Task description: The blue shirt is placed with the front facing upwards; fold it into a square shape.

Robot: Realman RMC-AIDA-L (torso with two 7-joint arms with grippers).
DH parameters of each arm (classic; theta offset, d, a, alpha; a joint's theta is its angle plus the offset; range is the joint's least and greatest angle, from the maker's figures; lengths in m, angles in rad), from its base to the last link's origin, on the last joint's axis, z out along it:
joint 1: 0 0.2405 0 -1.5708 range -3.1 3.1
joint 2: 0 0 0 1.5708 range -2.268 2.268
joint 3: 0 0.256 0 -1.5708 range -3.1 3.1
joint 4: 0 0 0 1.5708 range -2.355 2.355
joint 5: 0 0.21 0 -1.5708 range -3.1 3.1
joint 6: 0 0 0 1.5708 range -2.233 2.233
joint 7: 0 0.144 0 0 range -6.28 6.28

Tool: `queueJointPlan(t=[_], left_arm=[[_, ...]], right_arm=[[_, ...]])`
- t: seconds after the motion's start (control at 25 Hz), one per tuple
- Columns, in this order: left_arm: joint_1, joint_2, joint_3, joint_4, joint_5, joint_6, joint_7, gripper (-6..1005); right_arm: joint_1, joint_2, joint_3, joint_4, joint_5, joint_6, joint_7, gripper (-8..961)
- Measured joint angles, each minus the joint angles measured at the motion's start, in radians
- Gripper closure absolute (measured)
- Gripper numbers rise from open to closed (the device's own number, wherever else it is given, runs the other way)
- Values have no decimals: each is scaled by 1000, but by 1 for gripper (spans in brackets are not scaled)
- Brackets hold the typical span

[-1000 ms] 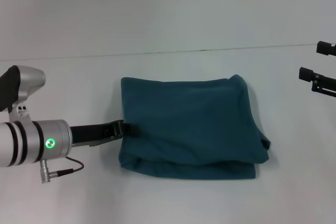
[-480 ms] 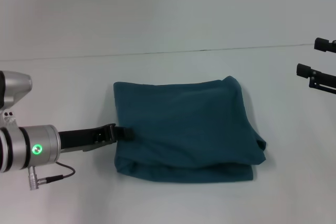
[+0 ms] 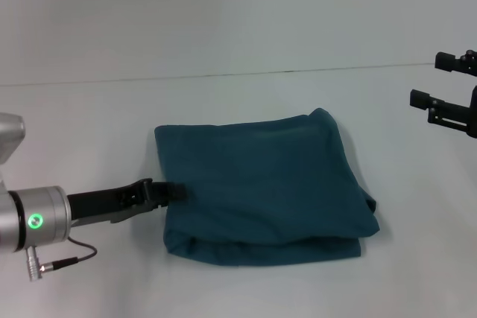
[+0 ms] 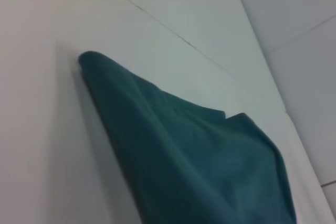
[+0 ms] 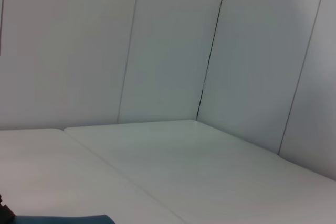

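though the blue shirt (image 3: pixel 261 184) lies folded roughly square on the bench (image 3: pixel 238 42), the left gripper (image 3: pixel 175 192) jaws pinch its edge; right gripper (image 3: pixel 447 94) jaws spread, well apart.

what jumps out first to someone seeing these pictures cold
The blue shirt, already folded into a rough square, lies mid-table on the white table. The left gripper reaches in low from the left and grips the shirt's left edge. The right gripper hovers open at the far right, off the cloth.
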Motion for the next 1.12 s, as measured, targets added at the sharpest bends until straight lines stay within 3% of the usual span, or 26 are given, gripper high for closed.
queueJointPlan(t=[0.2,0.44,0.64,0.76,0.96,1.12], left_arm=[[4,0,-2,-7,8,-7,20,755],[4,1,-32,25,2,-67,114,560],[5,-3,-58,81,-46,-132,277,293],[3,-3,-60,88,-144,-154,436,113],[-17,0,-53,86,-223,-134,640,116],[-26,2,-40,86,-220,-84,757,118]], right_arm=[[2,0,-20,0,0,4,5,179],[4,1,-39,1,0,6,7,178],[14,1,-40,25,4,-12,9,178],[26,-2,-40,38,6,-32,14,177],[51,-9,-68,56,0,-58,37,178],[65,-11,-169,57,-16,-61,84,163]])
